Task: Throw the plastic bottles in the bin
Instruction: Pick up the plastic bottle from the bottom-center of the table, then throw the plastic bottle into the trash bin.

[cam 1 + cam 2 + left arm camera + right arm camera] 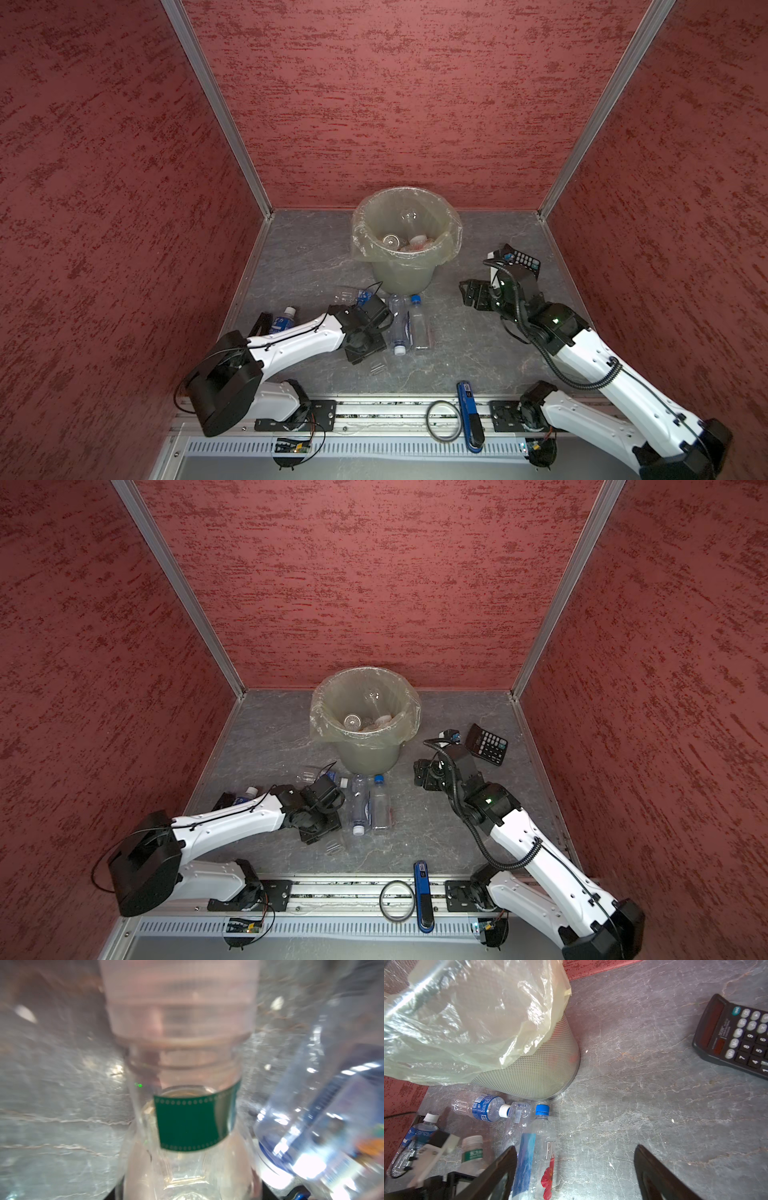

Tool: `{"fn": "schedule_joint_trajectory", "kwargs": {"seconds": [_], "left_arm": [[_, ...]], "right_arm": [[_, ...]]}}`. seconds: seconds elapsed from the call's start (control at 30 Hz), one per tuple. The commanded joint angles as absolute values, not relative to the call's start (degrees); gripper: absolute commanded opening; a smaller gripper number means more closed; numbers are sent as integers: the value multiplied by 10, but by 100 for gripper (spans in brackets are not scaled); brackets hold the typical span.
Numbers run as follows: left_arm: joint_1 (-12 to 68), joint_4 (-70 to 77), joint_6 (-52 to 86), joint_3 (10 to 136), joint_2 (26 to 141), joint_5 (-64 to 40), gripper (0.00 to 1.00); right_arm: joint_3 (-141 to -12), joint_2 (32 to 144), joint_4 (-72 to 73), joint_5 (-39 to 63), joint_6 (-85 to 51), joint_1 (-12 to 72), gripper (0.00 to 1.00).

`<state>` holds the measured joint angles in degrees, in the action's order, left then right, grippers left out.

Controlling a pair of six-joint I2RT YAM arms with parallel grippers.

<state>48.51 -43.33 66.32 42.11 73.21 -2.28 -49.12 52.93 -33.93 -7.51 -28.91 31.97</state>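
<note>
The bin (401, 278) stands mid-frame on the desk (478, 353). Plastic bottles (420, 328) lie just below it, the calculator (486, 744) at its right.

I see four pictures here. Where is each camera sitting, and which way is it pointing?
Both top views: high at the robot's side of the table, looking down on the bin; both white arms show.
Left wrist: on the left arm, right up against a green-label bottle; hardly any of the robot shows.
Right wrist: low, facing the bin's base and lying bottles; the open right claw shows.
Shared: both wrist views show the green-label bottle.
</note>
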Motion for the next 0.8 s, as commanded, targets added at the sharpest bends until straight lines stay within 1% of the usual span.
{"fn": "schedule_joint_trajectory", "kwargs": {"seconds": [0.0,0.07,0.2,0.3,0.4,0.5,0.6,0.7,0.77], "left_arm": [[502,-456,651,428,650,48,46],[518,-466,647,429,597,84,46],[559,-506,611,461,501,182,41],[614,-536,567,503,450,277,38],[675,-553,523,549,421,364,38],[726,-551,474,599,422,420,38],[769,-526,384,660,455,463,39],[772,-471,271,726,502,466,39],[751,-426,202,762,531,443,41]], "right_arm": [[-481,524,-329,-77,-299,316,89],[-477,523,-326,-81,-301,317,89],[-463,518,-315,-80,-307,317,88],[-451,513,-312,-80,-313,317,88],[-441,504,-316,-86,-319,317,88],[-434,494,-325,-92,-322,317,89],[-431,488,-331,-97,-326,316,89],[-426,484,-331,-98,-330,317,89],[-426,484,-329,-96,-334,317,89]]}}
